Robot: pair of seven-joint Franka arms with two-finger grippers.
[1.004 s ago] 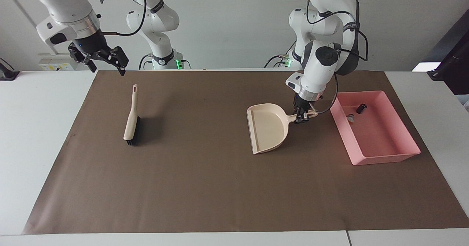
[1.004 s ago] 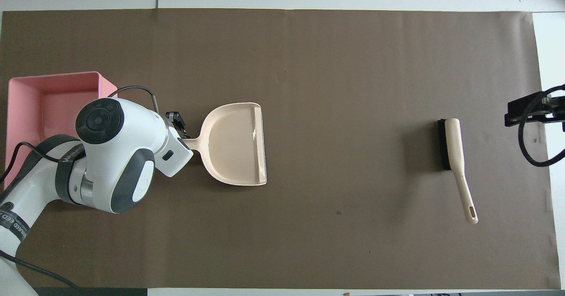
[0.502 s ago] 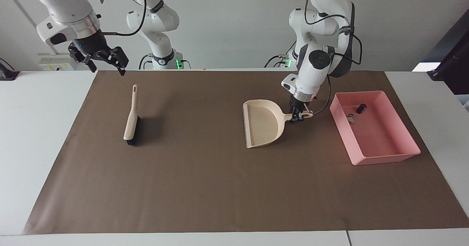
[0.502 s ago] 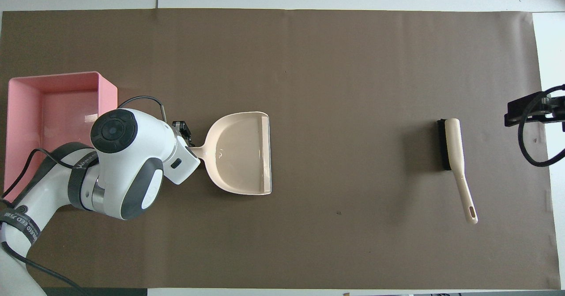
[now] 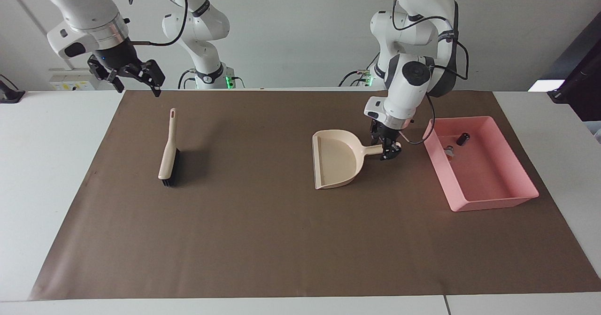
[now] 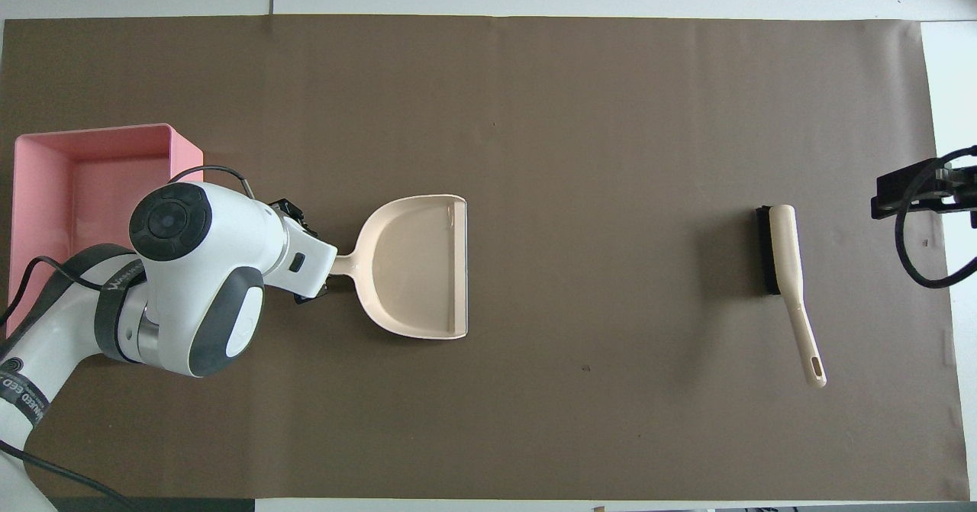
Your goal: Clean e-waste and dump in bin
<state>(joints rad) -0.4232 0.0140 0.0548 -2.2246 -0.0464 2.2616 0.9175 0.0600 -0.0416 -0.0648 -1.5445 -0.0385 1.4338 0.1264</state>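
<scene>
The e-waste lies in the pink bin (image 5: 493, 204) at its end nearer the robots: a black stubby piece (image 5: 463, 138) and a whitish piece (image 5: 449, 151). In the overhead view the left arm covers that part of the bin (image 6: 91, 133), so the e-waste is hidden there. Flat on the brown mat beside the bin rests the beige dustpan (image 5: 335, 165) (image 6: 416, 268), with nothing in it. My left gripper (image 5: 389, 148) is at the tip of the dustpan's handle, open, one fingertip (image 6: 309, 297) on each side of it. Raised over the mat's corner, my right gripper (image 5: 138, 88) is open and holds nothing.
A beige hand brush (image 5: 168, 157) (image 6: 782, 252) with black bristles lies on the mat (image 5: 263, 240) toward the right arm's end, its handle pointing toward the robots. White tabletop borders the mat on all sides.
The left arm held the dustpan in about the same spot beside the bin. Its fingers then spread apart off the handle. The right arm has not moved.
</scene>
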